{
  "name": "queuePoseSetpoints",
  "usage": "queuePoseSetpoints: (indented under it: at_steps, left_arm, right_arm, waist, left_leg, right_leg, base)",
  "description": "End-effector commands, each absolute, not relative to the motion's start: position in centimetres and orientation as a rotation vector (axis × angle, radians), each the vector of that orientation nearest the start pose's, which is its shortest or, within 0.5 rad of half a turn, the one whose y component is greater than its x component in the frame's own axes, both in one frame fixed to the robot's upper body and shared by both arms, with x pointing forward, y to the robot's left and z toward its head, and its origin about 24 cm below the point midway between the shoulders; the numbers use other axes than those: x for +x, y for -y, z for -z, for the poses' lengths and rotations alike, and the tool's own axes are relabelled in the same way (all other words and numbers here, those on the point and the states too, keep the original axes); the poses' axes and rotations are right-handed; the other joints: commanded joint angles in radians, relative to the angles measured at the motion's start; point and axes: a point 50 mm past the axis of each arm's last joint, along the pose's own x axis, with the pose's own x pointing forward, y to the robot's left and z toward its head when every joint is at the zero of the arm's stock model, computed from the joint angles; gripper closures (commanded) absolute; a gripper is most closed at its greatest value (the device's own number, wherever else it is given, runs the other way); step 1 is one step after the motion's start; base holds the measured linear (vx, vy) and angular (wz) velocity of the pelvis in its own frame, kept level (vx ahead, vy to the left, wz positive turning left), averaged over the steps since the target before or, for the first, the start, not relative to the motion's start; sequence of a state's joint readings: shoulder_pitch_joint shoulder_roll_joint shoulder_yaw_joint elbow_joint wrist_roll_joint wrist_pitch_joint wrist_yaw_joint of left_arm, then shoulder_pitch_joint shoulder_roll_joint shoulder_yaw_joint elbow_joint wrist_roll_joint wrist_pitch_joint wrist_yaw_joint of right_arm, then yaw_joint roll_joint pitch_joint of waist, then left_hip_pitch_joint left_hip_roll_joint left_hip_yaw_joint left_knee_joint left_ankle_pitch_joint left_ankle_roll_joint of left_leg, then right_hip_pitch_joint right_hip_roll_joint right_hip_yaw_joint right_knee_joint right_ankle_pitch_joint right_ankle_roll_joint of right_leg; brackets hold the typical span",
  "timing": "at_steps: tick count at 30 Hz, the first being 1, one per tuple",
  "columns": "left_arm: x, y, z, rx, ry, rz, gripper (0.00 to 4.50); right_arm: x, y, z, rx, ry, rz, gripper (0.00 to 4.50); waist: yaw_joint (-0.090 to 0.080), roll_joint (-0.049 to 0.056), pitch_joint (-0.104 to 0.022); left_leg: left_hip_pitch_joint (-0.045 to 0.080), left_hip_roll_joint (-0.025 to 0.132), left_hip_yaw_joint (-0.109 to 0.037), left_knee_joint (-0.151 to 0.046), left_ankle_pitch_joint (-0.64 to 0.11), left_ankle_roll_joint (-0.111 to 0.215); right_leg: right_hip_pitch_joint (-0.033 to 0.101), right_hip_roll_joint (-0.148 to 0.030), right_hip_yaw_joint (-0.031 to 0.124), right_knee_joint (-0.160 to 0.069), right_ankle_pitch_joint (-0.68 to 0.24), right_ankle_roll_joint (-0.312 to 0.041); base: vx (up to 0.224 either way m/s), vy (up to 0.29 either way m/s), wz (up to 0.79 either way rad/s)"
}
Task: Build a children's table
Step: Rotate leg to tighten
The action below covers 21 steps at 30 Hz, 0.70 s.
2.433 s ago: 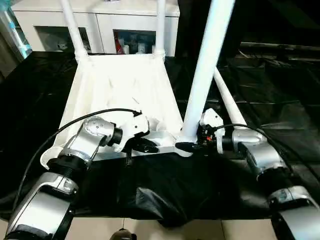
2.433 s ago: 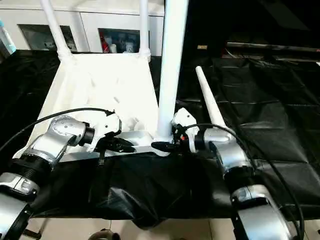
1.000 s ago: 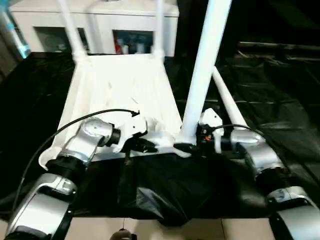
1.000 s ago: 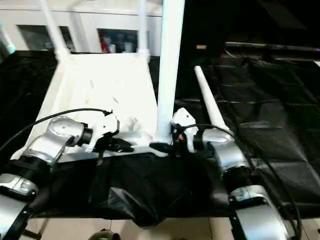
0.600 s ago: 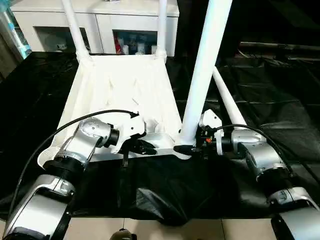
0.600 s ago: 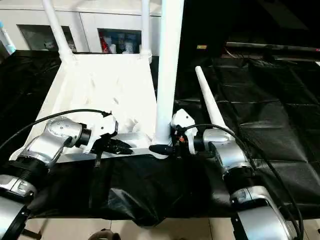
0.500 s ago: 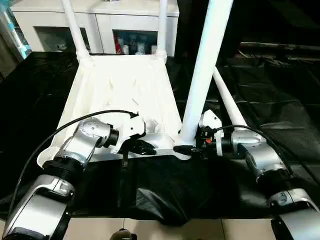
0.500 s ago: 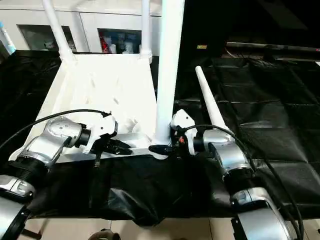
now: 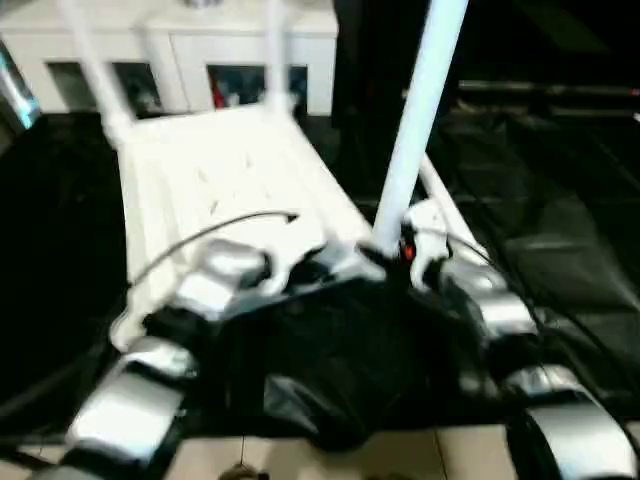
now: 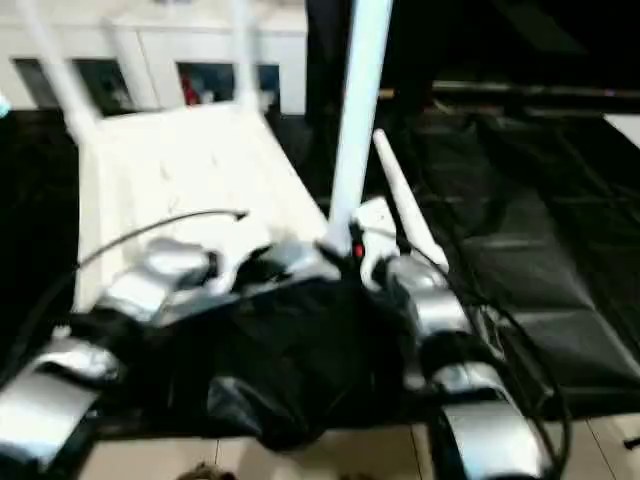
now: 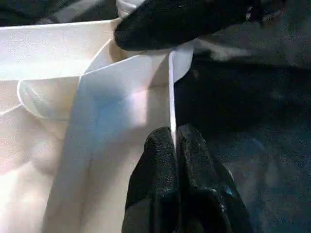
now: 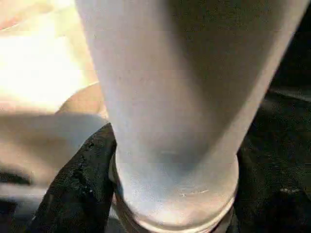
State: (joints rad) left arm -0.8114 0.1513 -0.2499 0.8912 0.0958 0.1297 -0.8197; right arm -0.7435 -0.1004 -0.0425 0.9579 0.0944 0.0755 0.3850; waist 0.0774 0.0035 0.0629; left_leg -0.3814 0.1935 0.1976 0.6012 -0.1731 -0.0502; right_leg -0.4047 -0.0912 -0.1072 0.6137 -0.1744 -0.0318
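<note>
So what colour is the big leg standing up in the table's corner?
White. The leg shows best in the left eye view, standing in the white tabletop.

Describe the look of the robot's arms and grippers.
Both forearms are silver metal with black joint rings. A thin black cable arcs over the left arm; another loops by the right. White wrist housings carry the left gripper and right gripper, each with two black, rough-textured fingers.

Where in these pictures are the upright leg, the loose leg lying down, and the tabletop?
upright leg (image 9: pixel 412 130), left eye view, mid shaft.
loose leg (image 10: pixel 396 195), right eye view, its shaft.
tabletop (image 9: pixel 215 165), left eye view, ribbed underside.
</note>
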Motion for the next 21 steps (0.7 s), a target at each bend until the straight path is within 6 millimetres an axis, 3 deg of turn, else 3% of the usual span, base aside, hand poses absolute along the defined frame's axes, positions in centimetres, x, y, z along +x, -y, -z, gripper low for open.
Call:
queuePoseSetpoints:
  at_steps: [1, 3, 5, 7, 11, 15, 16, 20, 21]
  left_arm:
    - [36.5, -5.5, -8.3, 0.379, -0.292, 1.020, 4.50]
    - [36.4, -5.2, -8.3, 0.382, -0.286, 1.029, 4.50]
    - [36.3, -5.2, -8.3, 0.383, -0.278, 1.049, 4.50]
    - [36.1, -5.5, -8.3, 0.388, -0.270, 1.078, 4.50]
    - [35.9, -6.1, -8.1, 0.401, -0.269, 1.114, 4.50]
    - [34.8, -7.9, -7.9, 0.427, -0.268, 1.266, 4.50]
    - [34.6, -8.1, -7.8, 0.429, -0.274, 1.284, 4.50]
    - [34.0, -9.5, -7.6, 0.469, -0.297, 1.357, 4.50]
    - [33.9, -9.9, -7.5, 0.479, -0.306, 1.375, 4.50]
  right_arm:
    - [36.1, 9.3, -2.8, 0.064, -0.385, -0.452, 1.73]
    - [36.1, 8.6, -3.2, 0.070, -0.365, -0.486, 1.73]
    - [36.2, 7.9, -3.6, 0.084, -0.337, -0.530, 1.03]
    - [36.2, 7.6, -4.0, 0.098, -0.310, -0.577, 1.00]
    - [36.2, 7.6, -4.3, 0.077, -0.282, -0.626, 0.71]
    - [35.4, 9.2, -4.6, 0.001, -0.248, -0.829, 0.71]
    - [35.2, 9.4, -4.6, -0.012, -0.246, -0.858, 0.71]
    - [34.6, 10.9, -4.8, -0.076, -0.247, -0.960, 0.71]
    - [34.5, 11.2, -4.9, -0.088, -0.249, -0.985, 0.71]
  waist:
    - [-0.002, 0.005, -0.081]
    - [-0.001, 0.005, -0.085]
    - [-0.001, 0.004, -0.085]
    - [-0.001, 0.000, -0.083]
    - [-0.007, 0.000, -0.083]
    - [-0.006, 0.002, -0.082]
    - [-0.005, 0.005, -0.084]
    - [0.007, 0.009, -0.082]
    - [0.013, 0.009, -0.080]
  left_leg:
    - [0.021, 0.040, -0.023, -0.067, -0.195, 0.015]
    - [0.019, 0.042, -0.024, -0.067, -0.177, 0.030]
    - [0.017, 0.042, -0.023, -0.066, -0.169, 0.040]
    - [0.016, 0.041, -0.022, -0.066, -0.176, 0.056]
    - [0.016, 0.043, -0.023, -0.066, -0.176, 0.060]
    - [0.011, 0.047, -0.022, -0.064, -0.168, 0.085]
    - [0.015, 0.049, -0.019, -0.063, -0.156, 0.091]
    - [0.022, 0.053, -0.019, -0.064, -0.180, 0.082]
    - [0.024, 0.055, -0.019, -0.068, -0.203, 0.064]
  right_leg:
    - [0.054, -0.072, 0.060, -0.079, -0.205, -0.208]
    - [0.058, -0.072, 0.059, -0.072, -0.151, -0.218]
    - [0.059, -0.072, 0.059, -0.069, -0.124, -0.226]
    - [0.061, -0.074, 0.059, -0.071, -0.130, -0.231]
    - [0.061, -0.074, 0.059, -0.070, -0.142, -0.234]
    - [0.066, -0.073, 0.057, -0.065, -0.108, -0.244]
    - [0.060, -0.071, 0.058, -0.061, -0.083, -0.253]
    - [0.056, -0.071, 0.057, -0.064, -0.112, -0.257]
    - [0.053, -0.071, 0.059, -0.065, -0.138, -0.250]
  base:
    - [0.000, 0.000, 0.00]
    - [0.000, 0.000, 0.00]
    - [0.000, 0.000, 0.00]
    - [0.000, 0.000, 0.00]
    - [0.000, 0.000, 0.00]
    - [0.000, 0.000, 0.00]
    - [0.000, 0.000, 0.00]
    - [0.000, 0.000, 0.00]
    - [0.000, 0.000, 0.00]
